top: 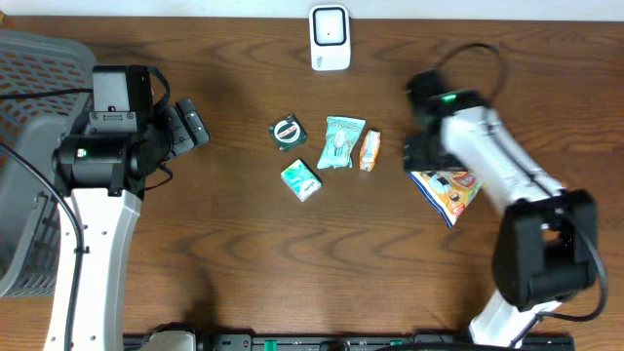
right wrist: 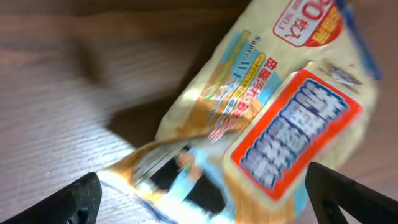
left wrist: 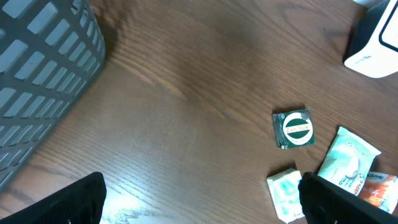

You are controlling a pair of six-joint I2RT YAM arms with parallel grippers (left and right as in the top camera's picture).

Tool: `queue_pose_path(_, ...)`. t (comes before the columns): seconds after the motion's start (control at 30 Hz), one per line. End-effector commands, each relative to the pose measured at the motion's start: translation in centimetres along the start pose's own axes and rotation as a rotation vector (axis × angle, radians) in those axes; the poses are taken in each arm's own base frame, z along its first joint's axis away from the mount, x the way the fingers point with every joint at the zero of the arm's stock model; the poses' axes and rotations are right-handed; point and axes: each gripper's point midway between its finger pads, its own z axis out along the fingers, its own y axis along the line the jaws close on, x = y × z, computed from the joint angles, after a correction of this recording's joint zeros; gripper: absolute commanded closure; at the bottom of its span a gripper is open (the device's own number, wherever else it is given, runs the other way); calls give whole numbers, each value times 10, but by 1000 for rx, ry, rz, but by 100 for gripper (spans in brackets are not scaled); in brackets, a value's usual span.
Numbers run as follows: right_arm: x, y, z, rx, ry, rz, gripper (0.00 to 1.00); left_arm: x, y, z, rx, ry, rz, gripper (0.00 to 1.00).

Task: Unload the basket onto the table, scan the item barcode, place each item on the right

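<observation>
right gripper (right wrist: 202,186) gapes wide and empty over the snack packet (top: 448,191) at mid-right; i reckon pickup comes next, then the top-centre scanner (top: 330,37).

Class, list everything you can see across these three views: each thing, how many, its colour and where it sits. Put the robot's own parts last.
table: one, dark brown wood, under everything
basket: one, grey, left edge
scanner: one, white, top centre
round-label packet: one, dark green and white, centre
pale packet: one, mint green, right of the round-label packet
small packet: one, orange, right of the pale packet
small box: one, green and white, below that row
snack bag: one, yellow, blue and red, right side
left gripper: one, black, open, near the basket
right gripper: one, black, open, over the snack bag
</observation>
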Motion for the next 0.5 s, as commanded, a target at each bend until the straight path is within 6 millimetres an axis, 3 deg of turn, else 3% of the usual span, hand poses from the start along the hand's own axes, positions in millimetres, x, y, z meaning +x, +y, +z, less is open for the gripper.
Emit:
queue_pose_path(0.0, -2, 20, -11, -415, 79, -48, 1, -2, 4, 0, -17, -8, 2, 2)
queue_pose_path(0.17, -4, -12, -12, -613, 129, 77, 1, -2, 4, 0, -17, -8, 2, 2)
queue_pose_path(0.4, 8, -84, 10, -515, 173, 206, 1, -2, 4, 0, -17, -8, 2, 2)
queue_pose_path(0.47, 12, -96, 16, -502, 183, 241, 1, -2, 4, 0, -17, -8, 3, 2)
